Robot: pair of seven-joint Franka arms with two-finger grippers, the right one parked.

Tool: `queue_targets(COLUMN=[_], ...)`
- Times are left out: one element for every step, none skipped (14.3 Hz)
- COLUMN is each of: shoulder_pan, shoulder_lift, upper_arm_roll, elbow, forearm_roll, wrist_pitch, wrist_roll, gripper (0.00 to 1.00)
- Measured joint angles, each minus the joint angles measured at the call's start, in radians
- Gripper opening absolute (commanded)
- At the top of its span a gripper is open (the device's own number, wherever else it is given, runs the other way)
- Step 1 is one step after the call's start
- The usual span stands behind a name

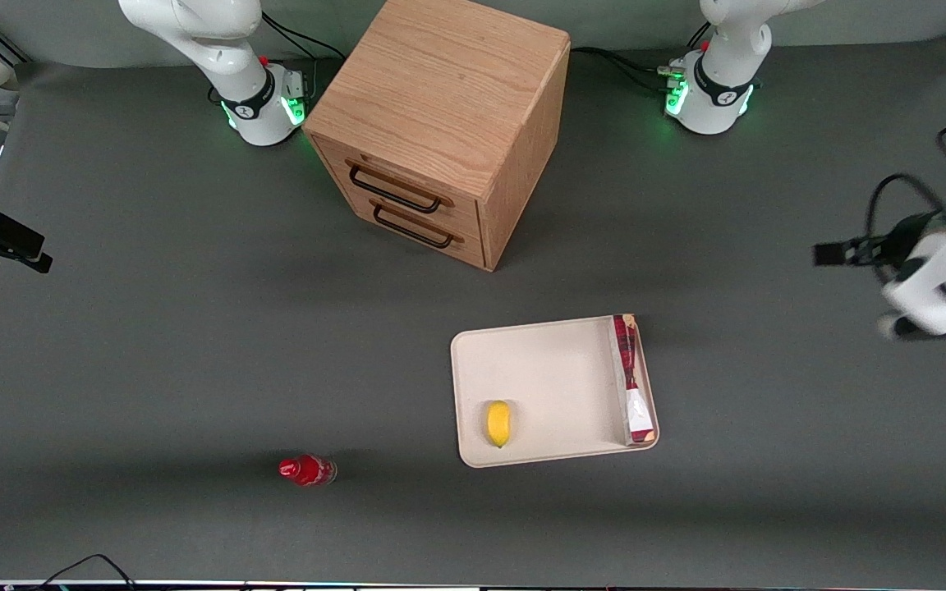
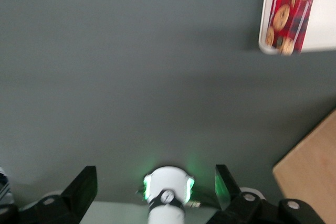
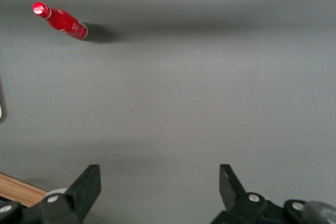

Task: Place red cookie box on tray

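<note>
The red cookie box lies on the beige tray, set along the rim at the working arm's end of the table. In the left wrist view, the red cookie box shows its cookie print and sits inside the tray's rim. My gripper hangs in the air well away from the tray, toward the working arm's end of the table. Seen from the wrist, the gripper is open, with nothing between its fingers.
A yellow banana lies on the tray near its front edge. A small red bottle lies on the table toward the parked arm's end. The wooden drawer cabinet stands farther from the front camera than the tray.
</note>
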Motion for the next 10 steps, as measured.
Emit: queue_targets(shoulder_pan=[0.0,0.0,-0.001,-0.003,-0.012,-0.033,-0.066,-0.099,-0.125,-0.141], shoulder_lift=[-0.054,-0.115,-0.179,-0.249,-0.319,-0.381,-0.425,-0.448,-0.451,-0.443], upper_arm_roll=[0.043,0.071,0.085,0.091,0.099,0.119,0.157,0.199,0.233,0.254], elbow=[-0.031,-0.082,-0.15,-0.237,-0.332,-0.417,-0.478,-0.506,-0.508,-0.499], forearm_roll=[-0.022,-0.038,-0.046,-0.056,-0.071,-0.085,-0.094,-0.098,-0.099,-0.099], wrist_pitch=[-0.01,-0.007,0.011,0.05,0.096,0.138,0.169,0.187,0.195,0.203], wrist_roll=[0.045,0.071,0.082,0.087,0.087,0.087,0.087,0.088,0.091,0.095], gripper=[1.0,1.0,1.0,1.0,1.0,1.0,1.0,1.0,1.0,1.0])
